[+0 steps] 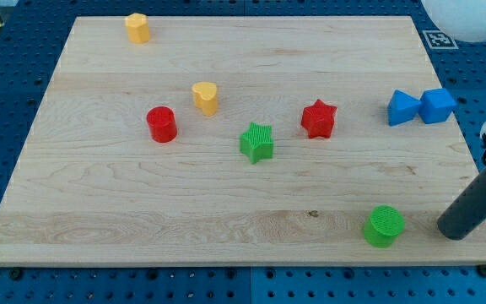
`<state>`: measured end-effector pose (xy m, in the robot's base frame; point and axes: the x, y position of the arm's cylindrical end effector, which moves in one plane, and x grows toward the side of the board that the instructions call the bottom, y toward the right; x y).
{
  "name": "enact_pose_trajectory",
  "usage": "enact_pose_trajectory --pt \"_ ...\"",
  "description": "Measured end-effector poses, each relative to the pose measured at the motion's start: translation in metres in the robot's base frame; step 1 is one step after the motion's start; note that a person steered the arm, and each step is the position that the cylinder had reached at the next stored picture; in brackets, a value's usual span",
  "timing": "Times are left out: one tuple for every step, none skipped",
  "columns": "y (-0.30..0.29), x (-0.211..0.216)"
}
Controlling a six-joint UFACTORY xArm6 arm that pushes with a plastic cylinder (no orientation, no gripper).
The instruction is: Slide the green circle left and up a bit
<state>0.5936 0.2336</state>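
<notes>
The green circle (pixel 384 225) stands near the wooden board's (pixel 125 203) bottom edge, towards the view's right. My tip (pixel 455 230) rests on the board to the right of the green circle, a short gap away and at about the same height in the view. The dark rod rises from it towards the view's right edge.
A green star (pixel 257 142) and a red star (pixel 318 119) stand mid-board. A red cylinder (pixel 162 124) and a yellow heart (pixel 206 98) are to their left. A yellow block (pixel 137 28) is at the top left. A blue triangle (pixel 403 108) and a blue cube (pixel 437 105) touch at the right.
</notes>
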Motion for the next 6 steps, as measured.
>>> enact_pose_trajectory --pt "0.0 0.001" --pt "-0.005 0.008" --pt "-0.022 0.016" --pt "-0.024 0.016" --pt "-0.034 0.016" --pt "-0.053 0.016"
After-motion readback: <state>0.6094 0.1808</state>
